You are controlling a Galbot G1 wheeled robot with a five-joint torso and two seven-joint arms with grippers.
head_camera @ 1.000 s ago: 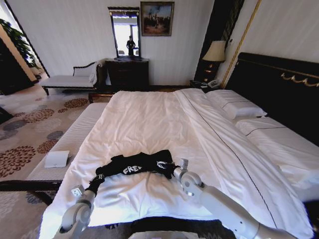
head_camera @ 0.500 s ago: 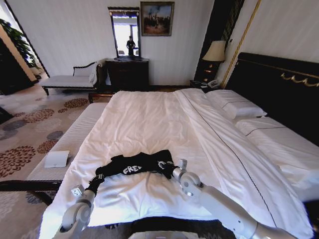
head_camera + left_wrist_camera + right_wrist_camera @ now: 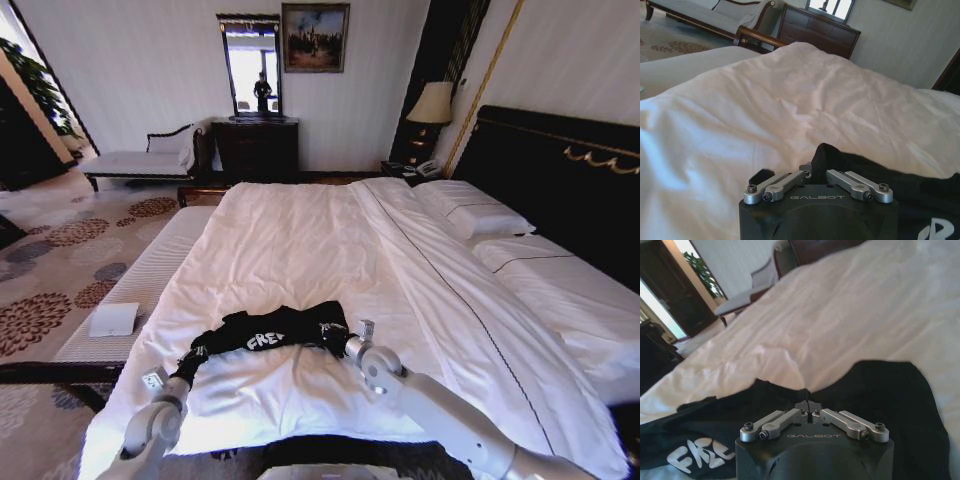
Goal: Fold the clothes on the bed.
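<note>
Evidently both pincers were clenched on the black T-shirt (image 3: 272, 329), bunched near the foot of the bed (image 3: 300, 240), the left gripper (image 3: 811, 173) and right gripper (image 3: 808, 407) pinching opposite ends, so the fold would go best with matched, level pulls.

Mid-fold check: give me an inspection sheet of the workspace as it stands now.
Surface: bed, white duvet, lightly wrinkled.
Job's things: black T-shirt bunched in a band near the foot of the bed, white lettering facing up.
Clutter: small white folded towel on the bench beside the bed, apart from the shirt.
Grippers: left gripper shut on the shirt's left end; right gripper shut on its right end.
Cables: nothing seen.
Surroundings: pillows, dark headboard, lamp, dresser, chaise, patterned carpet.
</note>
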